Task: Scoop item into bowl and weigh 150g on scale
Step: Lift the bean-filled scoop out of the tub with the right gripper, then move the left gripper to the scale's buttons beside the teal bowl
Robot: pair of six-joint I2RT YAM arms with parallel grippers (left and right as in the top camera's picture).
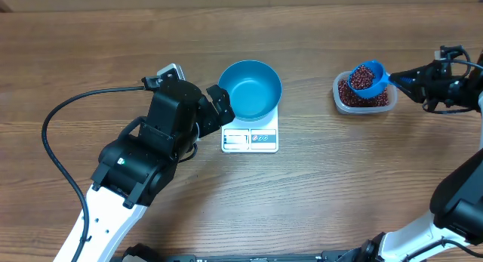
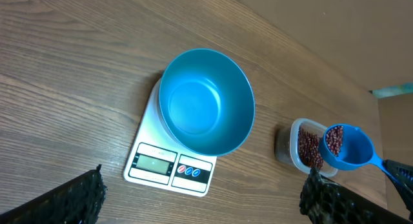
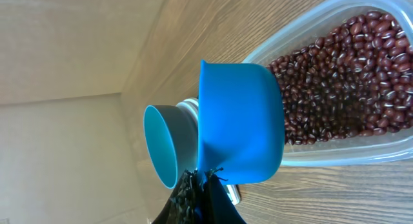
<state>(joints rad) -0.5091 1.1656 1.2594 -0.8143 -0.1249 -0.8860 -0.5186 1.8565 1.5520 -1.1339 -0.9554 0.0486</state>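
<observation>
Blue scoop (image 3: pixel 240 121) of beans (image 1: pixel 363 79), seemingly half full, clamped in right pincer (image 1: pixel 401 81): carry level to bowl (image 1: pixel 251 87); left pincer (image 2: pixel 203 201) gapes wide.

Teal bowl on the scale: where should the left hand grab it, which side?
Pinch the rim of the bowl at the edge nearest the left hand, coming from the robot's left, one finger inside and one outside. It stands upright and empty on the scale, probably too wide to span.
</observation>
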